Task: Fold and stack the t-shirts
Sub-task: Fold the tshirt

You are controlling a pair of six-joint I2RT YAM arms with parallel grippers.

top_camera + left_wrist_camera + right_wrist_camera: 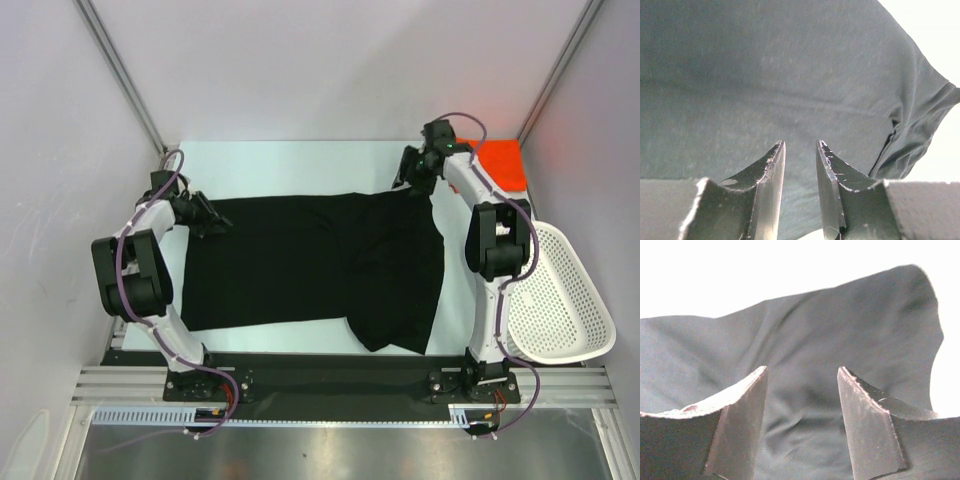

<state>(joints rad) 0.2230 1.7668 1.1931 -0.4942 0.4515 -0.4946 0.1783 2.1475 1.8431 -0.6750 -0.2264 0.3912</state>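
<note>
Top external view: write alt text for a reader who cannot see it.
A black shirt lies spread on a white table, right side sticking out toward the near edge, the left gripper and right gripper at its far corners. An orange shirt and a white basket sit at the right.

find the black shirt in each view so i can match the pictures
Top external: the black t-shirt lies spread across the middle of the table, between the two arms.
Left wrist: it fills nearly the whole frame beyond the left claw.
Right wrist: it fills the lower frame behind the right claw, with one corner raised at upper right.
Shared landmark: the white table showing past the shirt's edge.
</note>
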